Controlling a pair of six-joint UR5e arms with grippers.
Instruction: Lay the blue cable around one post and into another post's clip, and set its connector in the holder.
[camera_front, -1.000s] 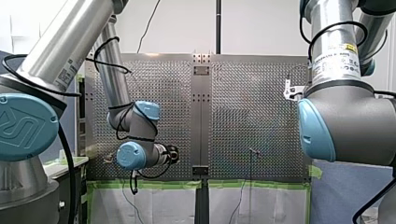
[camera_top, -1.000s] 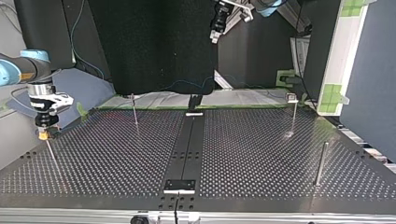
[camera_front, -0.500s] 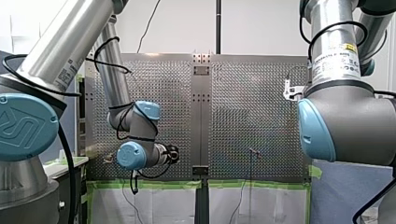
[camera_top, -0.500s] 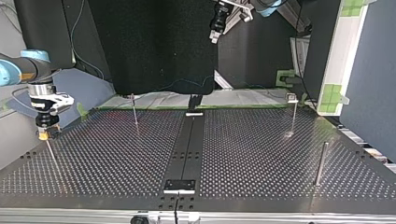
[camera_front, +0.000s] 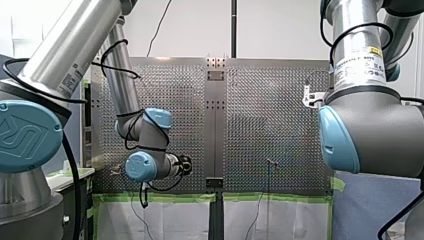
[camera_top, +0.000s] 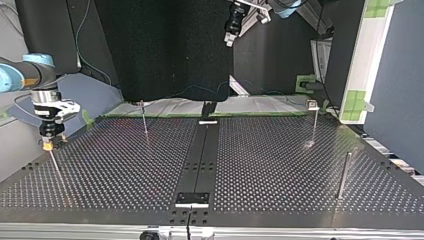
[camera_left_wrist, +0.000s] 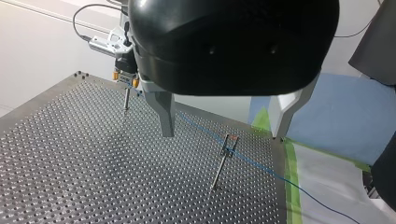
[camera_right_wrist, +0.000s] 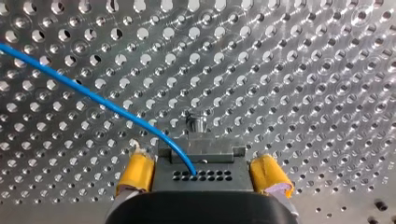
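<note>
A white wall (camera_front: 280, 30) fills the top of the front view, behind a shiny metal table full of little holes (camera_front: 270, 125). A thin black pole (camera_front: 233, 27) stands in the top middle. Green tape (camera_front: 280, 197) runs along the table's low edge, with a white sheet (camera_front: 175, 220) below it and a blue cloth (camera_front: 370, 210) at the lower right. In the top view a black curtain (camera_top: 165, 50) hangs in the upper middle, and a white board with green tape squares (camera_top: 367, 55) stands at the upper right.

The cable (camera_right_wrist: 93, 98) is bright blue against the silvery worktop (camera_right_wrist: 289, 70), which is patterned all over with a regular grid of holes. Yellow pads (camera_right_wrist: 136, 172) flank the dark grey connector (camera_right_wrist: 201, 175). Green tape (camera_front: 295, 197) edges the worktop.
</note>
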